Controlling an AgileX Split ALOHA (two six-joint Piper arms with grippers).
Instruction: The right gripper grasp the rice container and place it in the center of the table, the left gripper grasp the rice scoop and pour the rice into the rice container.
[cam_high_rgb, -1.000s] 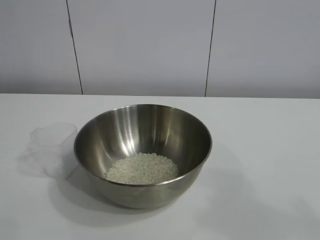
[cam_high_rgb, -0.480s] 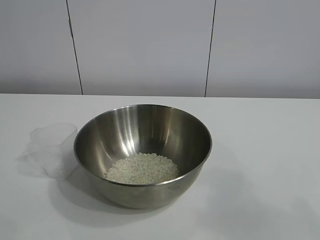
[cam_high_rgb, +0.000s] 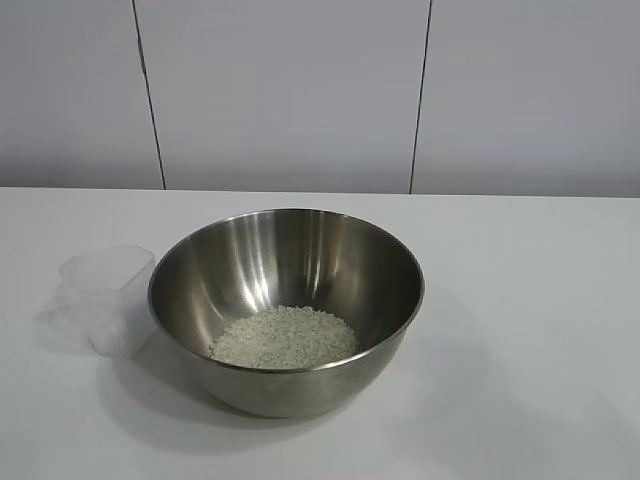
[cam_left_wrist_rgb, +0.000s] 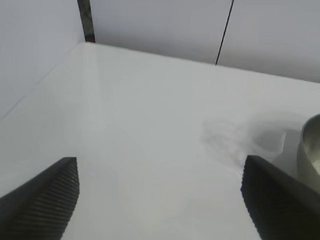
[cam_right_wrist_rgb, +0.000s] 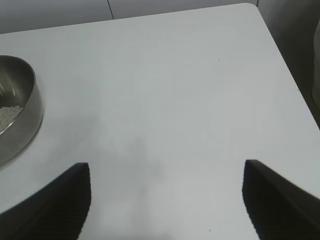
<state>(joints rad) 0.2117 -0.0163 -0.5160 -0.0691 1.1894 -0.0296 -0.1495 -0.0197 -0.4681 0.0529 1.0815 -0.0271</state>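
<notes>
The rice container (cam_high_rgb: 286, 310), a large shiny steel bowl, stands in the middle of the white table (cam_high_rgb: 530, 300) with a heap of rice (cam_high_rgb: 284, 337) in its bottom. The rice scoop (cam_high_rgb: 107, 298), a small clear plastic cup, stands upright and empty just left of the bowl, close to its wall. Neither arm shows in the exterior view. In the left wrist view my left gripper (cam_left_wrist_rgb: 160, 167) hangs open over bare table, the rice scoop (cam_left_wrist_rgb: 260, 142) and the bowl's edge (cam_left_wrist_rgb: 311, 150) well ahead of it. My right gripper (cam_right_wrist_rgb: 166, 167) is open over bare table, the rice container (cam_right_wrist_rgb: 17, 112) off to one side.
A pale panelled wall (cam_high_rgb: 290, 90) with dark seams runs behind the table. The table's rounded far corner (cam_right_wrist_rgb: 252, 7) and side edge show in the right wrist view. Bare tabletop lies right of the bowl and in front of it.
</notes>
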